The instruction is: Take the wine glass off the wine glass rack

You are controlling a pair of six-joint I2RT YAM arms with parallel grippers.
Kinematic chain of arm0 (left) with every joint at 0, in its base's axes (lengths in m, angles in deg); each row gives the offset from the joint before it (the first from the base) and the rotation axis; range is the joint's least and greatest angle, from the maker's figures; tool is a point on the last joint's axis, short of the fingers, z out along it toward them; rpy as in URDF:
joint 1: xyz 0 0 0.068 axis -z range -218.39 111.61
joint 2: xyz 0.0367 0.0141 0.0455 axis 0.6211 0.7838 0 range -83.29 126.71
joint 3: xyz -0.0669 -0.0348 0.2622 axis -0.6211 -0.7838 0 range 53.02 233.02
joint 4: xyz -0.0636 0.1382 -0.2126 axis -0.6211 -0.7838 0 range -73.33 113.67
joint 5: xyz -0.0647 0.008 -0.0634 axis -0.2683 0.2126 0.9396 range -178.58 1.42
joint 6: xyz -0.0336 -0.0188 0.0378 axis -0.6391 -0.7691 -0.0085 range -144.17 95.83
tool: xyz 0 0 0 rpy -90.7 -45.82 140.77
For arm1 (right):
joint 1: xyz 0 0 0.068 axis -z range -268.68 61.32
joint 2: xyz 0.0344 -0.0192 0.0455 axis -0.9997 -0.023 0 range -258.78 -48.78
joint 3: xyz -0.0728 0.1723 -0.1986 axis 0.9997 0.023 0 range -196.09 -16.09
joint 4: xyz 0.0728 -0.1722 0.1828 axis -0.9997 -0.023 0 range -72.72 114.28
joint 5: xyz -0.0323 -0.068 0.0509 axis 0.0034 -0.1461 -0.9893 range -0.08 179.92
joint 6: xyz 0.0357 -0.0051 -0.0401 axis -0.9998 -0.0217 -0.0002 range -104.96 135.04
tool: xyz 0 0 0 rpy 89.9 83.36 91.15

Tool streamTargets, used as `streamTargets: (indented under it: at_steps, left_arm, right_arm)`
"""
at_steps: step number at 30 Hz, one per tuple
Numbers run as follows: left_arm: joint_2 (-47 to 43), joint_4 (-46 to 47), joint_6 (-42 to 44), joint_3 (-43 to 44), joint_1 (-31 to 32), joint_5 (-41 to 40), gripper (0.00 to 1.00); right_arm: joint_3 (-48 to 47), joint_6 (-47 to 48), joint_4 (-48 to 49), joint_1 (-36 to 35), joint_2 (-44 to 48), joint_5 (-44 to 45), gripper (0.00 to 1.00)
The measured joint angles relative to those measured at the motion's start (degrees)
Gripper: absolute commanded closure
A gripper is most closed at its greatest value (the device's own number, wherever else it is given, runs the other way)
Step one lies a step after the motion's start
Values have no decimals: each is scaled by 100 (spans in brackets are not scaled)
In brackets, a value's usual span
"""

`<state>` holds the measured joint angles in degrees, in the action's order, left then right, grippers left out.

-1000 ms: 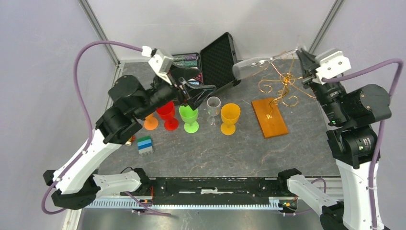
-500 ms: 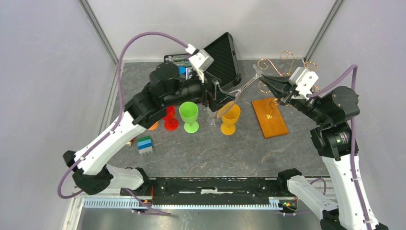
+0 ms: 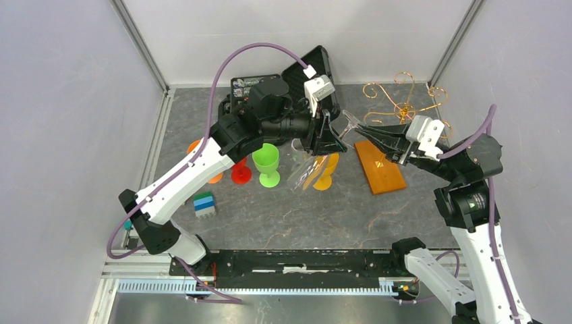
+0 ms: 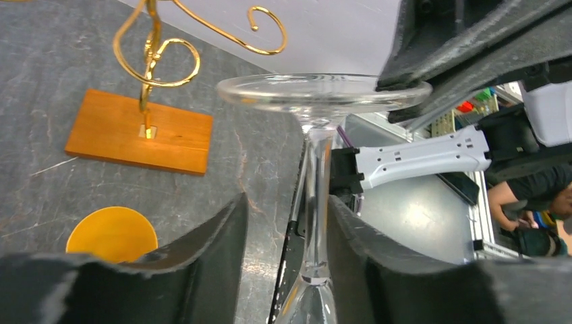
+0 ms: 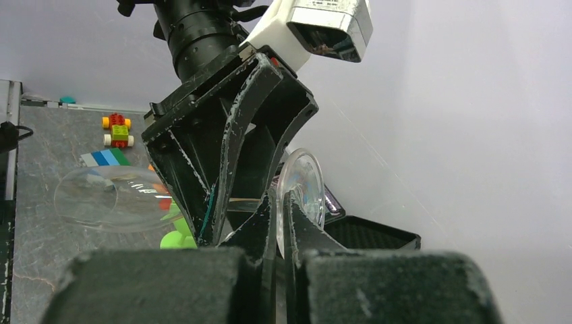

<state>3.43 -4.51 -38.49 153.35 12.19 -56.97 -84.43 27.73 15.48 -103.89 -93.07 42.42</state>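
Right gripper point(image 3: 351, 123) pinches wine glass point(image 4: 317, 202) foot (left gripper point(image 4: 287, 206) apparently straddles stem).

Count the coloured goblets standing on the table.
4, in a row: the orange goblet, partly under the left arm, then the red goblet, green goblet and yellow goblet. The arm may hide others.

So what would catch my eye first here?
A clear wine glass hangs tilted in mid-air at the centre, its foot pinched by the right gripper, its stem between the open fingers of the left gripper. The gold rack stands bare at the back right.
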Motion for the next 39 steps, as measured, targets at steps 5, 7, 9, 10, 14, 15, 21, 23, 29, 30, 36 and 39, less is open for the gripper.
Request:
streamTargets:
  at_steps: [5,7,9,10,14,15,21,23,29,30,36,39]
  left_arm:
    - [79,0,-197,0,0,356,98]
    - [92,-4,-247,0,-7,413,98]
    - [101,-2,-264,0,-37,492,98]
    - [98,0,-282,0,-37,503,98]
    - [94,262,-435,-125,-114,610,98]
    - [83,341,-503,-181,-146,614,98]
    - [-166,1620,-1744,-909,-914,302,98]
    - [-330,2214,-2299,-1222,-1241,-94,98]
    - [-994,3954,-3766,-2247,-1648,-1596,98]
    - [-1115,4207,-3995,-2424,-1648,-1847,98]
    - [-1403,5346,-5047,-2988,-1644,-3008,98]
    - [-1403,5646,-5407,-3108,-1646,-3359,98]
  right_arm:
    - [190,-116,192,0,-7,-52,100]
    - [240,-179,264,0,-24,-76,100]
    - [264,-214,326,0,-31,-94,76]
    - [271,-234,358,0,-35,-111,61]
    - [319,-352,457,0,-39,-109,23]
    - [343,-367,490,0,-37,-81,19]
    - [837,-680,1012,0,138,219,16]
    - [1150,-957,1423,0,254,262,17]
    - [2159,-1587,2643,-48,706,501,19]
    - [2293,-1690,2868,-70,754,573,19]
    - [2297,-1788,3569,-647,544,1086,25]
    - [1915,-1370,3359,-1410,50,1427,29]
